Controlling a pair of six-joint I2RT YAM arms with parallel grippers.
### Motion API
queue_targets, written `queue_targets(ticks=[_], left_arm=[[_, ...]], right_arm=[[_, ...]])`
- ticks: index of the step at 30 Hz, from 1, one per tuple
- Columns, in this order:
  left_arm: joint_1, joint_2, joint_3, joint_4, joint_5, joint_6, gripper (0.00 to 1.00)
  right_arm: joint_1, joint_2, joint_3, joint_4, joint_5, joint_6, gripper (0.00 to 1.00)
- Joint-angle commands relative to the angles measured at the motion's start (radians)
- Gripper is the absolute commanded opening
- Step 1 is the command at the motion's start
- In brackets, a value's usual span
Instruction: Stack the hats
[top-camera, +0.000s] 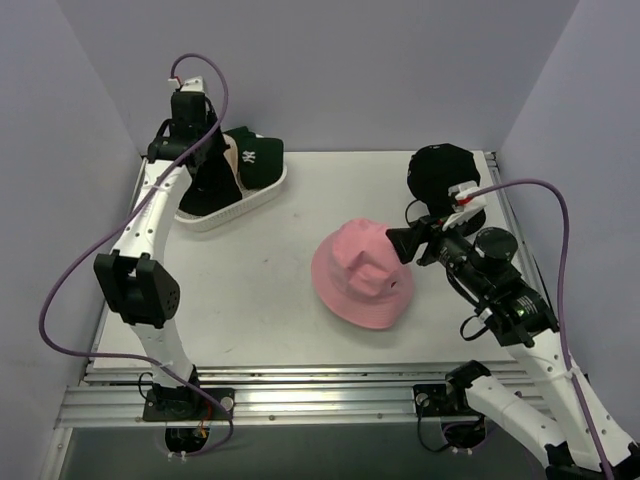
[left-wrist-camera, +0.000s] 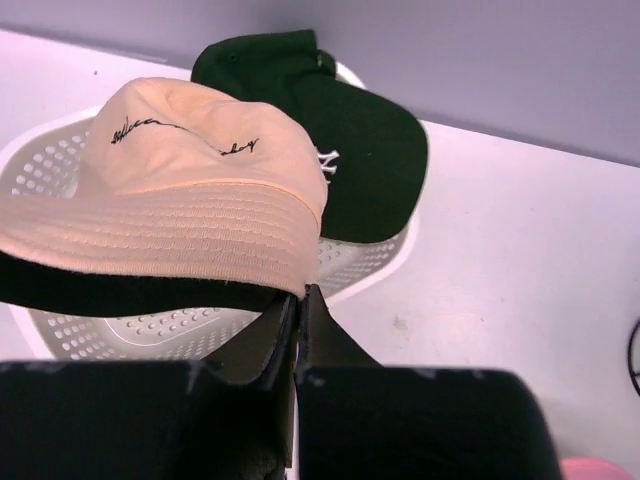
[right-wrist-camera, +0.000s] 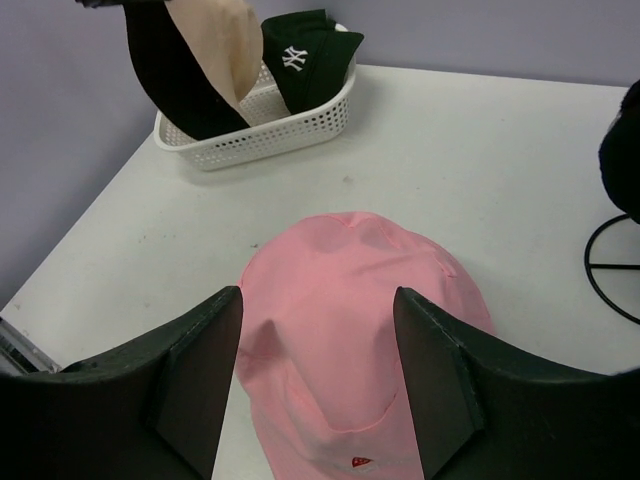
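At the far left, the left hand is clenched on the brim of the tan bucket hat, which hangs from that pinch above the white mesh basket, its dark underside showing. The dark green baseball cap lies in the basket's right end, just beyond the tan hat. Toward the middle of the desk the pink bucket hat sits crown up and brim flat. The right hand is released, its fingers parted and holding nothing. It hovers at the pink hat's right edge, pointing left, so the crown lies just ahead of and below the gap. The black baseball cap is perched on a stand at the far right. The coming move probably turns on the tan hat's route: the pink hat lies to the right of and nearer than the left hand, well apart from it. The right hand is much the closer one to the pink hat.
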Motion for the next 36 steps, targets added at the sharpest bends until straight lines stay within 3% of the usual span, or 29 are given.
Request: queue_targets(ticks=[1,10,17,26,36], left_arm=[[0.005,-0.143,0.038,-0.022,0.113,0.061,0.02],[0.002,-0.315,0.083,-0.082,0.437,0.106,0.02],[-0.054,-0.467,0.003,-0.114,0.71,0.086,0.02],[-0.162,-0.615,-0.103,-0.102,0.79,0.072,0.02],[-0.186,-0.688,-0.21,-0.066,0.845,0.041,0.02]], right_arm=[[0.006,0.055,0.072,0.065,-0.08,-0.001,0.58],[0.005,0.125,0.238,0.076,-0.184,-0.033,0.67],[0.008,0.21,0.281,0.186,-0.396,-0.012,0.73],[0.037,0.377,0.315,0.235,-0.516,-0.041,0.75],[0.179,0.387,0.237,0.396,-0.375,-0.038,0.72]])
